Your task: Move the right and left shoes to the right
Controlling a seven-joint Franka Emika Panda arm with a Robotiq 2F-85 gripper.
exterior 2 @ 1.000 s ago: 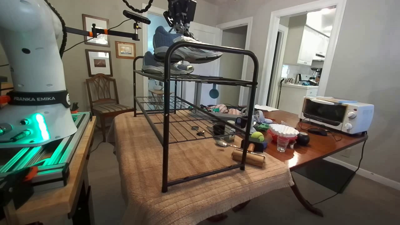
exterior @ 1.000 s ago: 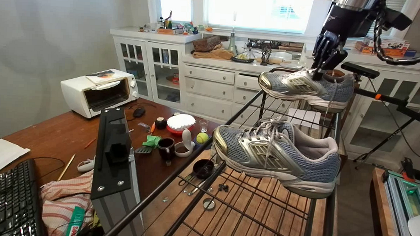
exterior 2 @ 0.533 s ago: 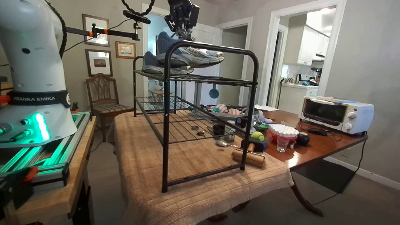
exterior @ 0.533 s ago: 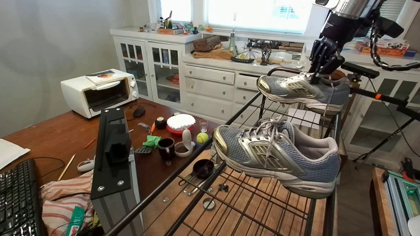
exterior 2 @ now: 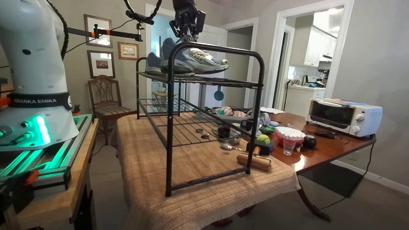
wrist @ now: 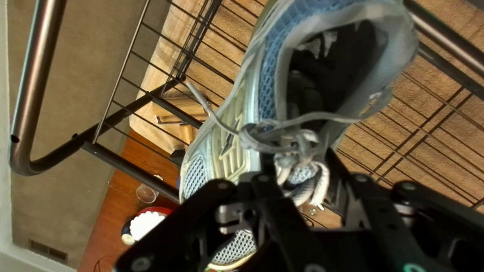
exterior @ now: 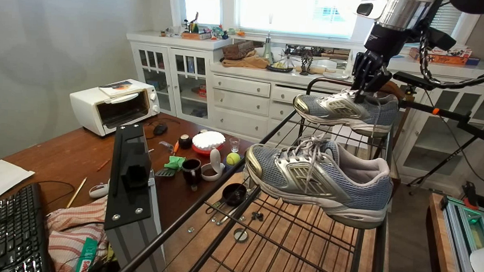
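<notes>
Two matching grey-and-silver sneakers are at the top of a black wire rack (exterior: 379, 256). My gripper (exterior: 360, 96) is partly open on one sneaker (exterior: 341, 109) at its tongue and lace area; this also shows in the other exterior view (exterior 2: 204, 62). In the wrist view, the fingers (wrist: 300, 162) straddle the laces of this sneaker (wrist: 230, 121). The held sneaker is roughly level, very low over the top shelf near one end bar; I cannot tell whether its sole touches. The other sneaker (exterior: 318, 176) rests on the top shelf, partly hidden behind the held one in an exterior view (exterior 2: 153, 65).
The rack's raised tubular end bar (exterior 2: 220, 48) stands close to the held sneaker. A camera on an arm (exterior: 415, 80) is near the gripper. A black-topped post (exterior: 129, 180), toaster oven (exterior: 112, 110), tennis ball (exterior: 233, 159) and wooden roller (exterior 2: 254, 161) surround the rack.
My gripper has lowered the held sneaker toward the top shelf, with a slight shift toward its toe side. The sneaker has levelled out. The other sneaker has not moved.
</notes>
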